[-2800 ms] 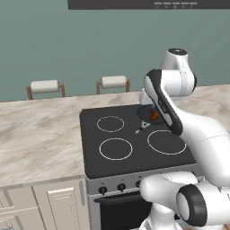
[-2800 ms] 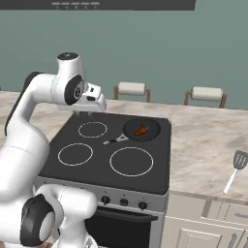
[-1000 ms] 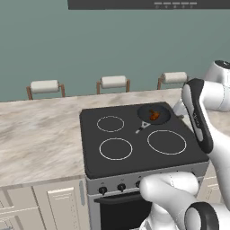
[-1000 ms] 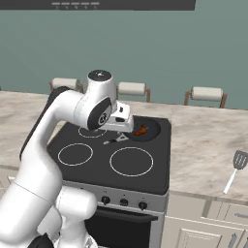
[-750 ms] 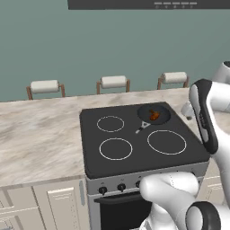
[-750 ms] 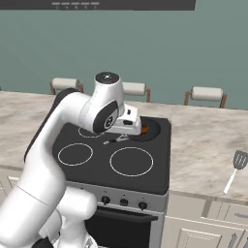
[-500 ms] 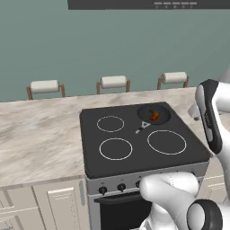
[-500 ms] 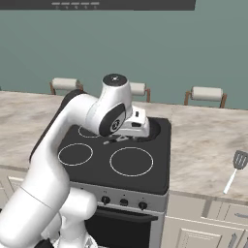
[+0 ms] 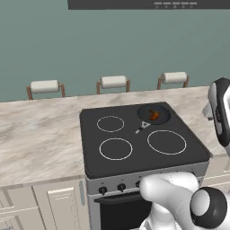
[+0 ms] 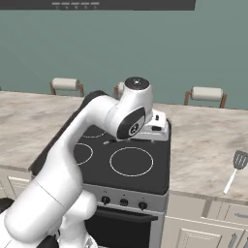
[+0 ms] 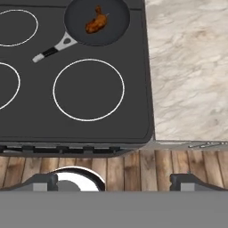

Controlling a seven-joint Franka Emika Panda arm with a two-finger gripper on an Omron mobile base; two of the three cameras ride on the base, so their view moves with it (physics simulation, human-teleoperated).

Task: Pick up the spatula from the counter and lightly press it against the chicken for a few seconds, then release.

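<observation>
Spatula (image 10: 239, 161) on ctr (image 10: 201, 145), well R of hand (image 11: 113, 181).

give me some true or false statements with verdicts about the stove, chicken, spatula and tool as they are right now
1. The chicken lies in the frying pan on the stove's rear right burner. True.
2. The tool is gripping the spatula. False: the spatula lies flat on the counter to the right of the stove, apart from the tool.
3. The pan handle points at the back wall. False: it points forward and left, toward the middle of the stove top.
4. The tool's fingertips stand wide apart with nothing between them. True.
</observation>
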